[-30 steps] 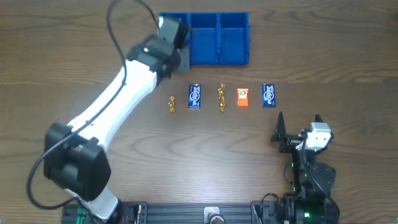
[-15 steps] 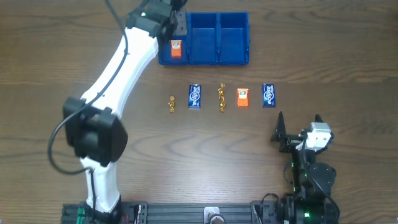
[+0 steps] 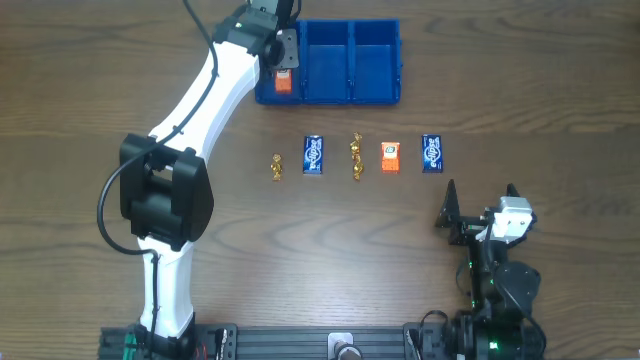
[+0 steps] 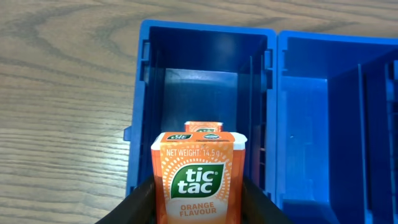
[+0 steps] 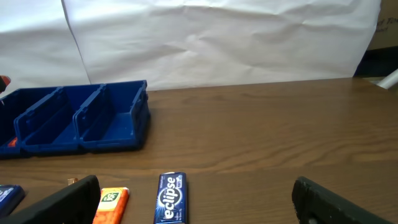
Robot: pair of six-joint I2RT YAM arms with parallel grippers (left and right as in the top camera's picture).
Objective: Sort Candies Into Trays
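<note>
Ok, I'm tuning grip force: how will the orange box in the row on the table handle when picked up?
The orange box looks like a flat-sided hard case, so probably stiff and unlikely to roll. It is small, so likely light. Its smooth faces might slip, yet the left gripper holds a matching box squarely.

Wood-grain surface (image 3: 560, 80) with a tray and a row of candies

A blue three-bin tray (image 3: 350, 99) sits at the far edge. Nearer, well apart from it, lie in a line a gold-wrapped candy (image 3: 277, 167), a blue gum pack (image 3: 314, 155), two gold-wrapped candies (image 3: 356, 157), an orange mint box (image 3: 389, 157) and a second blue gum pack (image 3: 432, 154).
</note>
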